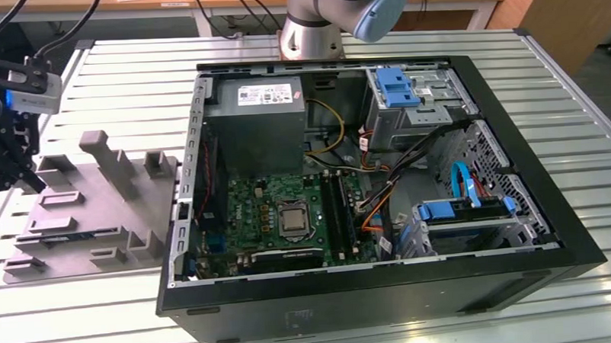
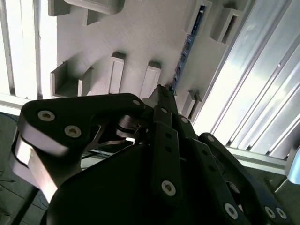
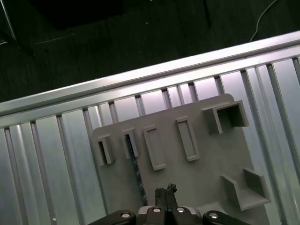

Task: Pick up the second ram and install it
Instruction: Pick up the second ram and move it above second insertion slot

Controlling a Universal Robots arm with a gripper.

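Gripper, tips pressed together on nothing, hovering over grey fixture block at the exterior view's left, just beside second ram stood on edge in its slot, presumably to leave upper edge free for pinching.

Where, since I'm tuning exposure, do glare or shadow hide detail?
Second wrist view: glare washes out the table slats, gripper nearly black; first wrist view: fixture evenly lit, floor dark; exterior view: computer case interior partly shadowed.
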